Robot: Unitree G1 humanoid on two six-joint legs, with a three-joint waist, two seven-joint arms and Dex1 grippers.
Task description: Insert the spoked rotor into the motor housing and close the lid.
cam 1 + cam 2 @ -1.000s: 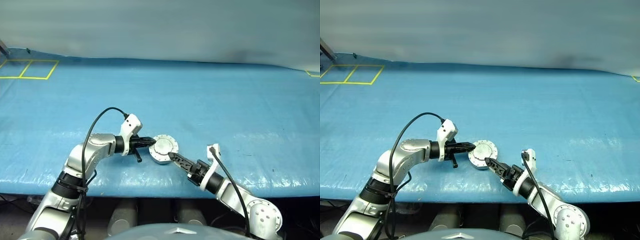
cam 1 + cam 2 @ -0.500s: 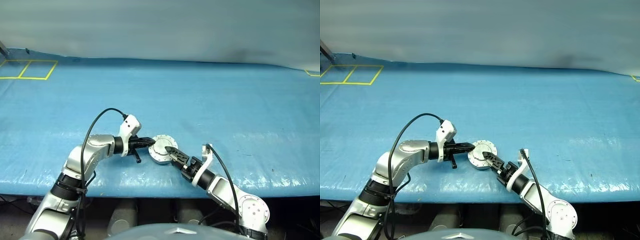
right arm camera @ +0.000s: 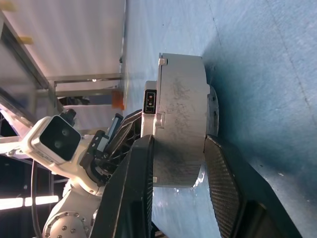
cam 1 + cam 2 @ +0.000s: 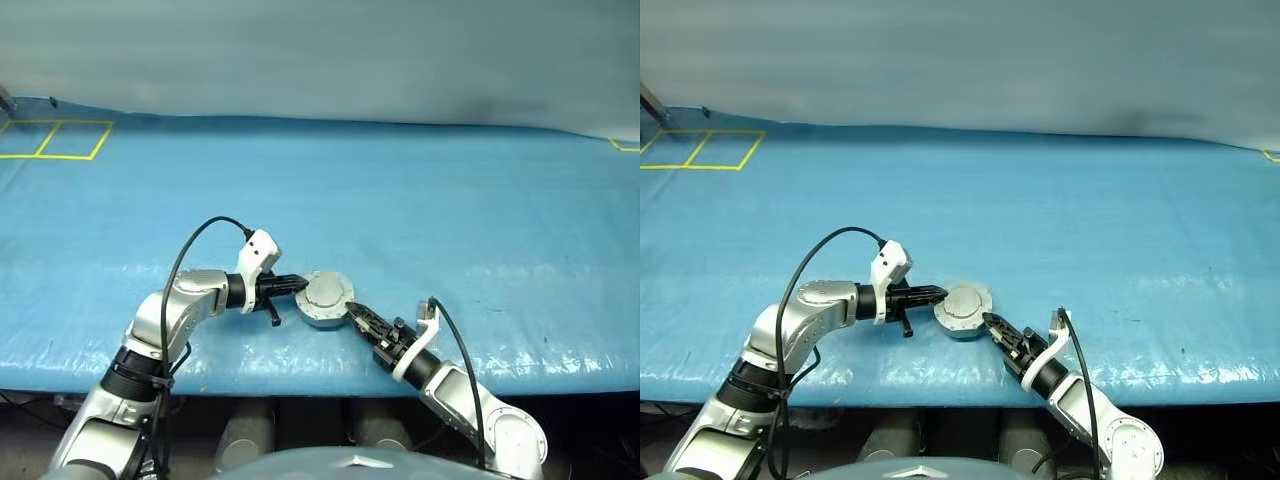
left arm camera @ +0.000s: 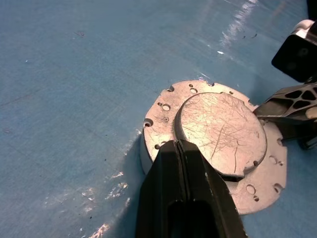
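The motor housing (image 4: pixel 322 314) sits on the blue table near its front edge, with the lid (image 4: pixel 325 293) lying on top of it. The lid (image 5: pixel 220 131) is a scratched light-grey disc with a raised centre and small holes around its rim. My left gripper (image 4: pixel 302 285) is shut, and its tip (image 5: pixel 177 144) rests on the lid's left rim. My right gripper (image 4: pixel 352 311) reaches in from the near right. Its two fingers (image 3: pixel 136 183) stand against opposite faces of the grey housing (image 3: pixel 178 119). The spoked rotor is hidden.
The blue cover on the table (image 4: pixel 450 220) stretches wide behind and to both sides. Yellow tape squares (image 4: pixel 60 140) mark the far left corner, and a yellow tape mark (image 4: pixel 626 147) the far right. The table's front edge (image 4: pixel 300 372) runs just below both grippers.
My right gripper has rolled and drawn back from the lid's top to the housing's near-right side, and its fingers have narrowed onto it. The left gripper has stayed put.
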